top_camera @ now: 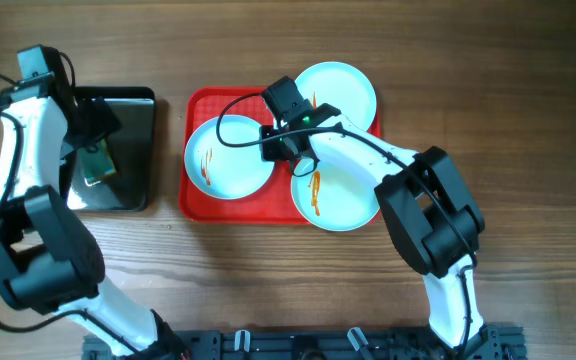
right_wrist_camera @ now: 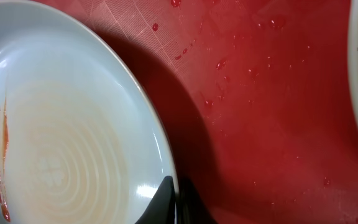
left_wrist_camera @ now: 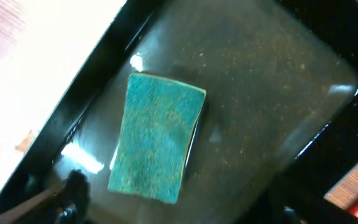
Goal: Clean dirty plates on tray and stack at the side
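Observation:
Three pale plates lie on the red tray (top_camera: pixel 196 105): a left one (top_camera: pixel 230 157), a far right one (top_camera: pixel 336 95) and a near right one (top_camera: pixel 336 195), each with orange-brown streaks. My right gripper (top_camera: pixel 280 140) is shut on the right rim of the left plate; in the right wrist view its fingers (right_wrist_camera: pixel 176 202) pinch the rim of this plate (right_wrist_camera: pixel 61 124), which casts a dark shadow on the tray (right_wrist_camera: pixel 260 124). My left gripper (top_camera: pixel 93 150) hangs open over a green sponge (left_wrist_camera: pixel 157 146), its fingertips (left_wrist_camera: pixel 179 211) wide apart.
The sponge (top_camera: pixel 96 165) lies in a glossy black tray (top_camera: pixel 128 120) left of the red tray. The black tray's rim (left_wrist_camera: pixel 79 106) runs close to the sponge. Water drops dot the red tray. Wooden table lies all around.

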You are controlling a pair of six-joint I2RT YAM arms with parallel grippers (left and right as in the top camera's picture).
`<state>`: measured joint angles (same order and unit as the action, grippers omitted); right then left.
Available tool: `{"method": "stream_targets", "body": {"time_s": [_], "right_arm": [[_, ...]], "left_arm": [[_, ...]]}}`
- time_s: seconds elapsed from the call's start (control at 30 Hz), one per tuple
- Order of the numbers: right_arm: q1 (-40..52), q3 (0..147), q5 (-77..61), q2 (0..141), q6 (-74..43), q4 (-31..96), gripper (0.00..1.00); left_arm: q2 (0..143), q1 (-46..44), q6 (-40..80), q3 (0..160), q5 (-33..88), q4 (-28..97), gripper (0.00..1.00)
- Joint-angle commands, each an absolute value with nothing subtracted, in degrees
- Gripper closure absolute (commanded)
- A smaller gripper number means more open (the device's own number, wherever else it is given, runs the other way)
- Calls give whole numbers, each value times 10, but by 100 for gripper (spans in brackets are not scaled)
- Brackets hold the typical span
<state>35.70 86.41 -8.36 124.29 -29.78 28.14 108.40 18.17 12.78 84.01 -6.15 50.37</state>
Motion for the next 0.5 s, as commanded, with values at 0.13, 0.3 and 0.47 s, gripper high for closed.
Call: {"method": "stream_targets", "body": {"time_s": [0.13,0.3,0.47], "right_arm": [[359,868,-77,1262,-303,280,96],[359,868,-77,1262,-301,281,96],[359,868,-77,1262,-302,280,96]], "left_arm": [[1156,203,92,851,-59,493,24],[1184,204,92,851,-58,476,35],[1185,204,92,850,-58,474,79]]}}
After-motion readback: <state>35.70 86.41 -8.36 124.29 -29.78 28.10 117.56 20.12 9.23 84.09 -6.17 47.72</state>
